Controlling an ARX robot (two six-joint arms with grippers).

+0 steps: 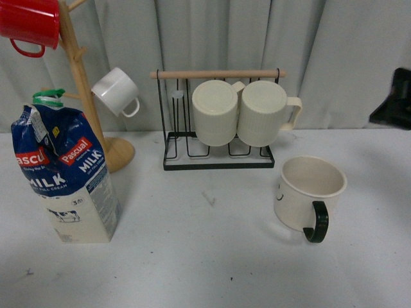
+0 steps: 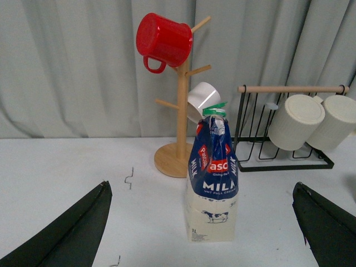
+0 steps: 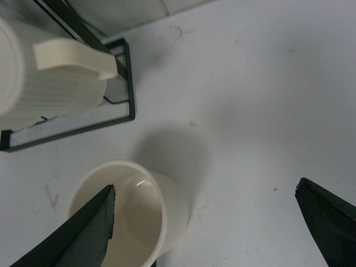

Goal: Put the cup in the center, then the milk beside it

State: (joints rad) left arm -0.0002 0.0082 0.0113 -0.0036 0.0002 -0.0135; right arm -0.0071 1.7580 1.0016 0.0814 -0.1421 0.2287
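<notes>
The cup (image 1: pixel 308 192), a wide cream-white mug with a black handle toward me, stands at the right of the white table. The milk (image 1: pixel 64 179), a blue and cream carton with a green cap, stands upright at the left. The center (image 1: pixel 205 237) is bare tabletop between them, with small black marks. My left gripper (image 2: pixel 201 185) is open, with the milk (image 2: pixel 212 183) standing ahead between its fingers (image 2: pixel 72 233). My right gripper (image 3: pixel 206 185) is open above the cup (image 3: pixel 167 206); one finger (image 3: pixel 83 228) is over the cup's mouth and the other is over bare table.
A wooden mug tree (image 1: pixel 90 96) at the back left holds a red mug (image 1: pixel 29 22) and a small white cup (image 1: pixel 117 91). A black wire rack (image 1: pixel 218 154) at the back middle holds two ribbed cream mugs (image 1: pixel 241 112). A grey curtain hangs behind.
</notes>
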